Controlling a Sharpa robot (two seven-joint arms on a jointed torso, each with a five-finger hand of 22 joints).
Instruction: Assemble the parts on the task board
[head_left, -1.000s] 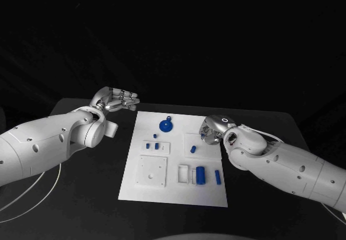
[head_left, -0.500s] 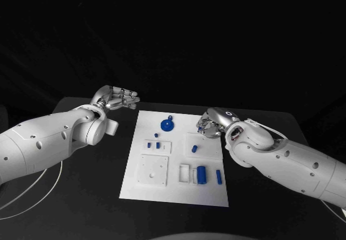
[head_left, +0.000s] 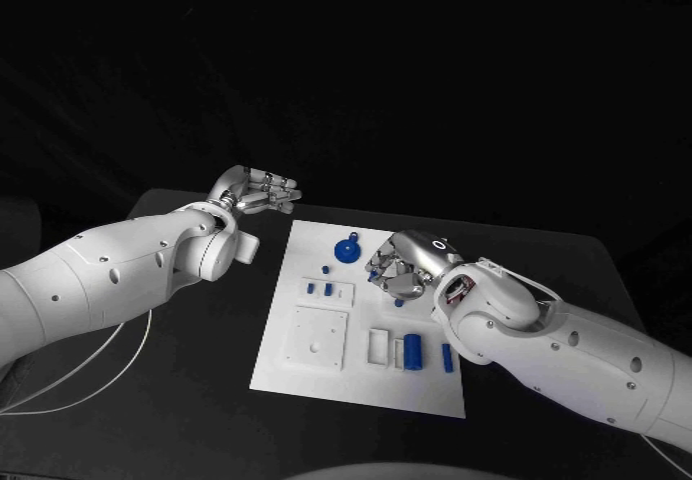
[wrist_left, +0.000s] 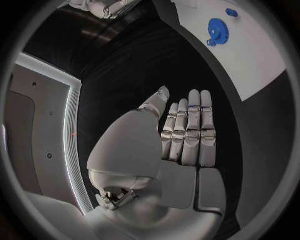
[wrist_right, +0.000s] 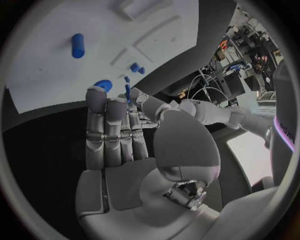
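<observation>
Some lettering is seen on the purple-lit device at the right edge of the right wrist view, and a ring-like mark on the back of the right hand. A small red-and-white mark is seen on the right arm (head_left: 459, 290) near the wrist, too small to be read. The task board (head_left: 329, 362) and its blue parts carry no lettering that can be made out.

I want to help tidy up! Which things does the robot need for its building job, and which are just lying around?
For the job:
task board
blue gear
blue cylinder
small blue pegs
right hand, over the board
left hand, off the board

In use too, not just lying about:
white cables
black table
</observation>
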